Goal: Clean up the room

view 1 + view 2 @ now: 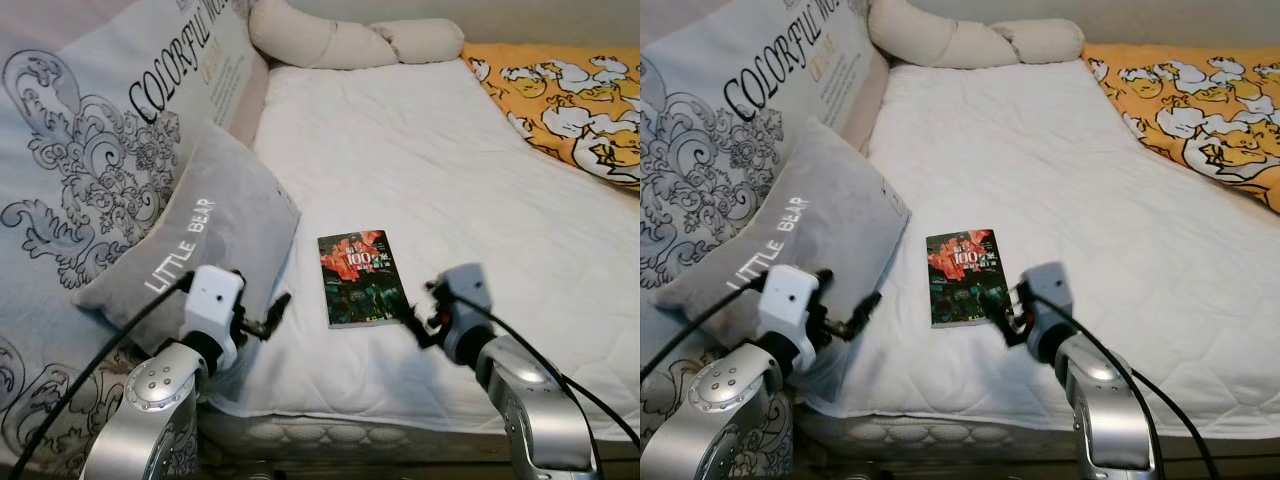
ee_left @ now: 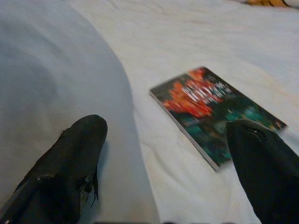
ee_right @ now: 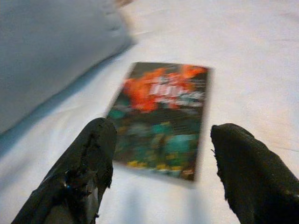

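You are at the approach step of tidying the bed: a thin paperback book with a dark cover splashed in red and teal [image 1: 361, 277] lies flat and face up on the white quilted mattress cover [image 1: 450, 160], near the front edge of the bed, just beside the lower corner of the grey cushion lettered "LITTLE BEAR" [image 1: 205, 235]. Your right pincer [image 1: 421, 318] hovers well above the bedding at the book's near right corner; in the right wrist view its two black fingers [image 3: 84, 168] are spread wide with the book framed between them, and nothing is held. Your left pincer [image 1: 272, 314] hovers by the cushion's corner, left of the book, its fingers [image 2: 70, 163] also spread and empty, one over the cushion and the other towards the book. A large printed pillow with black scrollwork [image 1: 90, 150] leans behind the cushion, a long cream bolster [image 1: 340, 40] lies at the head of the bed, and an orange blanket with white cartoon figures [image 1: 570, 100] covers the far right. The book looks like the thing to clear first. Since it lies flat on soft bedding, your next move likely calls for easing one finger under the near edge, perhaps pressing into the mattress to lift it, then pinching cover and pages together so it does not splay open.
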### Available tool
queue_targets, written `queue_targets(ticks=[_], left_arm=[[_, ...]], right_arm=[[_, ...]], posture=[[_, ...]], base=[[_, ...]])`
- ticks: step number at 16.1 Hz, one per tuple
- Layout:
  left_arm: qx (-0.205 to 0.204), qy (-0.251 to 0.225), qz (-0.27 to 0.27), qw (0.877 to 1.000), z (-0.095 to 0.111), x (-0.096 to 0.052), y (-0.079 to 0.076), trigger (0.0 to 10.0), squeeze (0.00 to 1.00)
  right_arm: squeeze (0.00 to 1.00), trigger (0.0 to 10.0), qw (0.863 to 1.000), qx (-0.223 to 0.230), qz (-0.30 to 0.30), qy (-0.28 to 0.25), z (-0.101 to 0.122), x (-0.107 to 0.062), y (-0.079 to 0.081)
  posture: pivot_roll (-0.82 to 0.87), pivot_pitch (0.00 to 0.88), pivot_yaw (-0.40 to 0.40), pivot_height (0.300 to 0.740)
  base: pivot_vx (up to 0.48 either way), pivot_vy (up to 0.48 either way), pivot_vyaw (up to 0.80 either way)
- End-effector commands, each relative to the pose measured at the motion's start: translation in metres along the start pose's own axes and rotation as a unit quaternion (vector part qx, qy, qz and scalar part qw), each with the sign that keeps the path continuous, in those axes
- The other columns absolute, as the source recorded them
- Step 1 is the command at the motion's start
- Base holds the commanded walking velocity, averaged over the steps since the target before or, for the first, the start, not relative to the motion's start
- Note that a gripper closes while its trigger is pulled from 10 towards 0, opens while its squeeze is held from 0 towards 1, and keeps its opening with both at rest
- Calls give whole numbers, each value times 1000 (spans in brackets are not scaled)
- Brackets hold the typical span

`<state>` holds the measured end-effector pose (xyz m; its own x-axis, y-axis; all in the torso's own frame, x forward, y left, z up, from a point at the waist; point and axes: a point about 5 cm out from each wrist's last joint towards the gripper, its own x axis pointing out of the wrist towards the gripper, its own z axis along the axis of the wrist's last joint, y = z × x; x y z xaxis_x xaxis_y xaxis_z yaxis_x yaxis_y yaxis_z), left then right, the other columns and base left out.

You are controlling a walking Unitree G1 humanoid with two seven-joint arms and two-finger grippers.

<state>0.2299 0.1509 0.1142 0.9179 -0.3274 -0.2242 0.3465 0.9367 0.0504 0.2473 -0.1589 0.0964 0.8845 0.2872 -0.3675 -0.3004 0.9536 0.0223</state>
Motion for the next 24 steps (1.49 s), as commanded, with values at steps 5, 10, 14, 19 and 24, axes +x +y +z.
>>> queue_targets(ticks=[5,10,14,19,24], left_arm=[[-9,-13,62,998,-1,0,9,10000,588],[-10,-13,71,997,-5,3,8,10000,584],[6,-22,98,995,-1,5,16,10000,584],[5,-23,102,995,-3,8,16,10000,580],[6,-29,102,994,-1,11,15,10000,580]], right_arm=[[1000,10000,986,12,-153,-61,14,-12,-18],[1000,10000,979,-1,-180,-98,19,-16,-28],[1000,10000,975,83,-186,-89,10,-9,-28],[1000,10000,978,56,-179,-87,11,-6,-27],[1000,10000,975,32,-181,-128,19,-3,-26]], posture=[[27,0,8,740],[17,0,5,740],[30,0,-3,740],[27,0,5,740],[32,0,7,740]], base=[[0,-371,0],[0,-400,0],[0,-398,0],[0,-399,0],[0,-391,0]])
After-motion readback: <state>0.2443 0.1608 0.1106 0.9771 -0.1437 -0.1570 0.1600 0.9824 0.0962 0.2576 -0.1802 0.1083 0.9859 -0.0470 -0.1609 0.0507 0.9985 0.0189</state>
